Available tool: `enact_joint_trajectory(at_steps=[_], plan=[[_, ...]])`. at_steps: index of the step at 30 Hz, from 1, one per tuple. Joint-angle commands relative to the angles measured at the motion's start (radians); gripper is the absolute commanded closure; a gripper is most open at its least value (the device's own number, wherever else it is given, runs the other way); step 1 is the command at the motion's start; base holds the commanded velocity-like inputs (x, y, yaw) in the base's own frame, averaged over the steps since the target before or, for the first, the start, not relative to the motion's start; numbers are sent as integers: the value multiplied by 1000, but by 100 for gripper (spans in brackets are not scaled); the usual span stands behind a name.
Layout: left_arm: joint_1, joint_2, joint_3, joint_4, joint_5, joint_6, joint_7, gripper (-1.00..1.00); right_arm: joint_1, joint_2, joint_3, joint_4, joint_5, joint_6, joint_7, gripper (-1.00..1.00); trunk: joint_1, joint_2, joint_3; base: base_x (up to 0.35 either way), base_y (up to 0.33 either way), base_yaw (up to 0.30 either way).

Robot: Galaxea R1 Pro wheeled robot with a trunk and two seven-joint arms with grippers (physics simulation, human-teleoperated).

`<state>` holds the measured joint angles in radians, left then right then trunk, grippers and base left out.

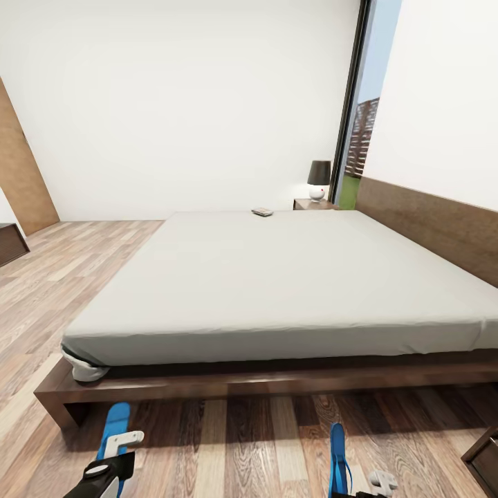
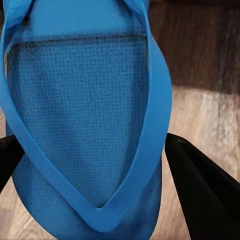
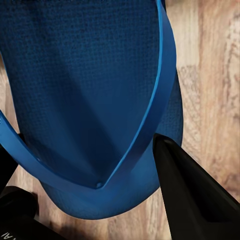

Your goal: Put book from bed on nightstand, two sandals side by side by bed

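The bed [image 1: 290, 277] with its white mattress and dark wooden frame stands straight ahead. The book [image 1: 262, 211] lies small and flat at the mattress's far edge, close to the nightstand [image 1: 309, 204] beyond the far corner. My left gripper [image 1: 119, 437] [image 2: 95, 147] is shut on a bright blue sandal [image 1: 115, 420] [image 2: 85, 120], held above the floor in front of the bed frame. My right gripper [image 1: 361, 480] [image 3: 82, 150] is shut on the other blue sandal [image 1: 337, 455] [image 3: 85, 85], which is held face up. Black fingers [image 2: 200, 190] [image 3: 192, 200] flank each sole.
A lamp [image 1: 319, 181] with a dark shade sits on the nightstand, beside a tall window [image 1: 356, 131]. The headboard [image 1: 436, 225] runs along the right wall. A dark cabinet [image 1: 10, 243] and a wooden door [image 1: 24, 180] are at left. Another dark piece of furniture [image 1: 484, 456] is at lower right.
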<state>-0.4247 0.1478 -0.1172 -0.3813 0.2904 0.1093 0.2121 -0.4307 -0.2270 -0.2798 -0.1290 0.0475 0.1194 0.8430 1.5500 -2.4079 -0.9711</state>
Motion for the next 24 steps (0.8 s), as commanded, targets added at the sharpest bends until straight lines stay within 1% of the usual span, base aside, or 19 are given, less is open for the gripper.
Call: enact_joint_trajectory(at_steps=[1, 4, 17, 24], plan=[[0, 1, -9, -2, 9, 6, 7, 100, 0, 0, -9, -1, 5, 9, 4, 100, 0, 0, -1, 0, 0, 0], [0, 1, -9, -2, 9, 6, 8, 100, 0, 0, -10, -1, 5, 10, 4, 100, 0, 0, -1, 0, 0, 0], [0, -2, -13, -2, 9, 6, 8, 100, 0, 0, -11, -1, 5, 10, 4, 100, 50, -91, -42, 0, 0, 0], [1, -3, -13, -2, 9, 6, 7, 100, 0, -1, -12, -2, 4, 13, 11, 100, 53, -94, -69, 0, 0, 0]])
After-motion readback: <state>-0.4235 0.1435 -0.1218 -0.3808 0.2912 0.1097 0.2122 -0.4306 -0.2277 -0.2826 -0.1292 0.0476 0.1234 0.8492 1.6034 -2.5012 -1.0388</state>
